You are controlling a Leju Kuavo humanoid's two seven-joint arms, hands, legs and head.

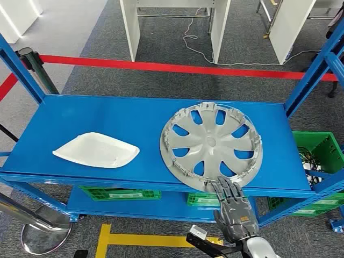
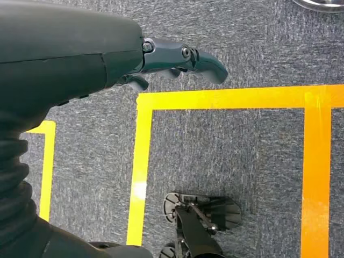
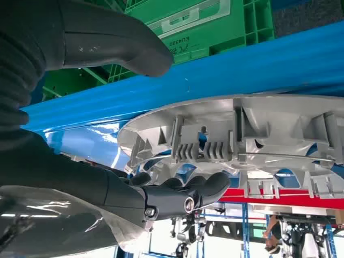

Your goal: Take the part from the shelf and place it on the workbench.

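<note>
While the grey hubcap (image 1: 210,146) is lying flat on the right half of the blue shelf (image 1: 101,115), its near rim is overhanging the shelf's front edge and the right hand (image 1: 234,210) is reaching up to it, fingers (image 1: 227,189) spread over the rim. From the right wrist view the thumb (image 3: 121,43) is sitting on one side of the rim and the dark fingers (image 3: 183,193) on the other, near the ribbed face, but the hand is still open, not yet gripping the hubcap (image 3: 243,134). A white curved panel (image 1: 97,150) is lying on the shelf's left half, well apart. Green crates (image 1: 120,193) are sitting on the lower level; another green crate (image 1: 320,153) at right is holding tangled cables (image 1: 310,160). The left hand (image 2: 178,59) is hanging over grey carpet with yellow tape lines (image 2: 227,99), fingers loosely apart, holding nothing.
</note>
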